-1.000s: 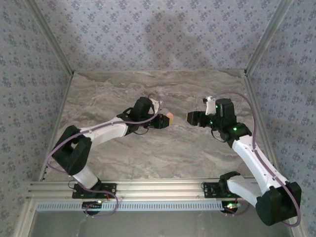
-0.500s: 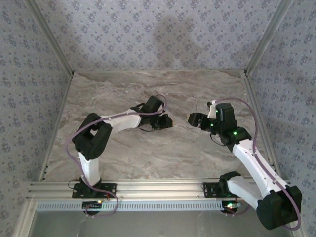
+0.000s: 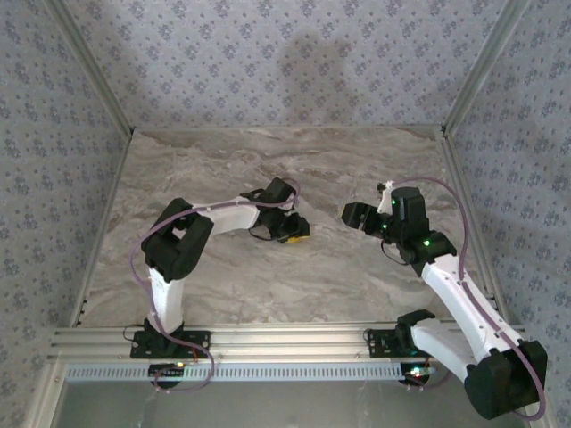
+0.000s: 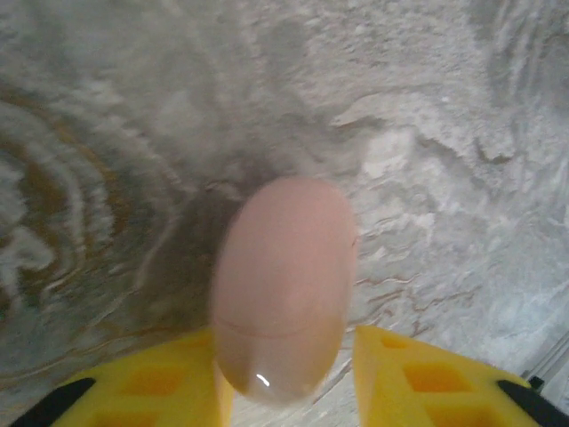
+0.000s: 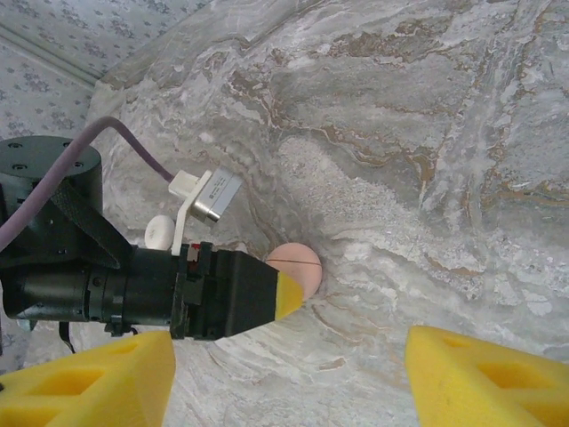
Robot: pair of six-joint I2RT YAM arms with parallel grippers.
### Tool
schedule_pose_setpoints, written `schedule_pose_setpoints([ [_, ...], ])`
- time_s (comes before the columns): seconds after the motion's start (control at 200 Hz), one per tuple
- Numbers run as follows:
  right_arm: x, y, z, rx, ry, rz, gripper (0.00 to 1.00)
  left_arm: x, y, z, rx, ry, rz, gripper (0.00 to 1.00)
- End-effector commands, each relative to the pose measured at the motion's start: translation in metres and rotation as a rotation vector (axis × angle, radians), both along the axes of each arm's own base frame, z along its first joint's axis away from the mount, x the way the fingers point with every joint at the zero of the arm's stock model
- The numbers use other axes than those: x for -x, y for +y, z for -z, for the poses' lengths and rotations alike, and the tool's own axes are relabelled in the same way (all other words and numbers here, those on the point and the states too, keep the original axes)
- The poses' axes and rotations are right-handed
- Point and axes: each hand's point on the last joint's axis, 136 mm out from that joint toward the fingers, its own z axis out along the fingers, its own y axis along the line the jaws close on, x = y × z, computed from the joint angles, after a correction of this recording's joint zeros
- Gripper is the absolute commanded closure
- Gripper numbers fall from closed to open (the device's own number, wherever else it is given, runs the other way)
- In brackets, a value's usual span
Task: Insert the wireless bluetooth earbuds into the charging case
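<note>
On the marble table [image 4: 462, 133], the left gripper [image 3: 297, 234] sits slightly parted around the pink charging case [image 4: 284, 285], while the right gripper [image 5: 291, 356] gapes wide.

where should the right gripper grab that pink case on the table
Across the two long sides of the pink case, near its widest middle, coming down from above. It lies on the table as an elongated egg, and its rounded ends would likely slip. The left gripper flanks one end, so keep to the free end.
</note>
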Motion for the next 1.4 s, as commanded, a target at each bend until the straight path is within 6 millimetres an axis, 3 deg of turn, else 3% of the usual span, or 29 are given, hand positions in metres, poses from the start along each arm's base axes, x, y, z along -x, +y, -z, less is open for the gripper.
schedule_pose_setpoints([
  [0.0, 0.005, -0.006, 0.007, 0.055, 0.005, 0.001, 0.27, -0.005, 0.018, -0.009, -0.057, -0.015, -0.007, 0.54],
  [0.12, 0.001, -0.012, 0.005, 0.106, -0.023, -0.007, 0.24, -0.012, 0.035, -0.039, -0.089, -0.093, 0.003, 0.46],
  [0.23, -0.005, -0.021, 0.007, 0.171, -0.052, -0.011, 0.21, -0.022, 0.055, -0.088, -0.12, -0.232, -0.005, 0.38],
  [0.3, -0.015, -0.034, 0.01, 0.24, -0.084, 0.009, 0.16, -0.032, 0.082, -0.123, -0.172, -0.361, -0.035, 0.32],
  [0.34, -0.022, -0.045, 0.015, 0.297, -0.102, 0.028, 0.12, -0.039, 0.102, -0.143, -0.211, -0.449, -0.063, 0.29],
  [0.37, -0.028, -0.054, 0.019, 0.337, -0.115, 0.045, 0.0, -0.045, 0.12, -0.159, -0.246, -0.522, -0.092, 0.27],
  [0.435, -0.041, -0.075, 0.03, 0.411, -0.136, 0.098, 0.0, -0.059, 0.167, -0.192, -0.342, -0.702, -0.192, 0.19],
  [0.48, -0.051, -0.09, 0.036, 0.453, -0.156, 0.141, 0.0, -0.065, 0.203, -0.209, -0.41, -0.811, -0.28, 0.01],
  [0.565, -0.067, -0.116, 0.049, 0.501, -0.198, 0.201, 0.0, -0.068, 0.268, -0.232, -0.523, -1.008, -0.453, 0.0],
  [0.65, -0.079, -0.132, 0.062, 0.519, -0.213, 0.221, 0.0, -0.063, 0.324, -0.223, -0.662, -1.139, -0.564, 0.0],
  [0.73, -0.087, -0.147, 0.075, 0.524, -0.184, 0.258, 0.0, -0.057, 0.366, -0.187, -0.726, -1.132, -0.656, 0.0],
  [0.815, -0.095, -0.152, 0.085, 0.532, -0.185, 0.255, 0.0, -0.051, 0.388, -0.144, -0.715, -1.088, -0.686, 0.0],
  [0.944, -0.1, -0.152, 0.093, 0.55, -0.243, 0.254, 0.0, -0.052, 0.398, -0.105, -0.731, -1.091, -0.689, 0.0],
  [0.999, -0.1, -0.151, 0.094, 0.548, -0.285, 0.258, 0.0, -0.058, 0.397, -0.094, -0.728, -1.098, -0.678, 0.0],
  [1.074, -0.101, -0.147, 0.092, 0.565, -0.353, 0.247, 0.0, -0.072, 0.387, -0.093, -0.708, -1.159, -0.616, 0.0],
  [1.159, -0.1, -0.141, 0.087, 0.609, -0.431, 0.229, 0.0, -0.087, 0.383, -0.073, -0.708, -1.109, -0.566, 0.0],
  [1.239, -0.098, -0.14, 0.101, 0.628, -0.471, 0.238, 0.0, -0.093, 0.391, -0.055, -0.74, -1.072, -0.591, 0.0],
  [1.289, -0.1, -0.136, 0.109, 0.634, -0.503, 0.242, 0.0, -0.093, 0.395, -0.06, -0.706, -1.062, -0.614, 0.0],
  [1.329, -0.099, -0.14, 0.117, 0.647, -0.416, 0.233, 0.0, -0.092, 0.395, -0.059, -0.711, -1.093, -0.617, 0.0],
  [1.394, -0.109, -0.141, 0.115, 0.604, -0.405, 0.227, 0.0, -0.092, 0.394, -0.06, -0.711, -1.058, -0.608, 0.0],
])
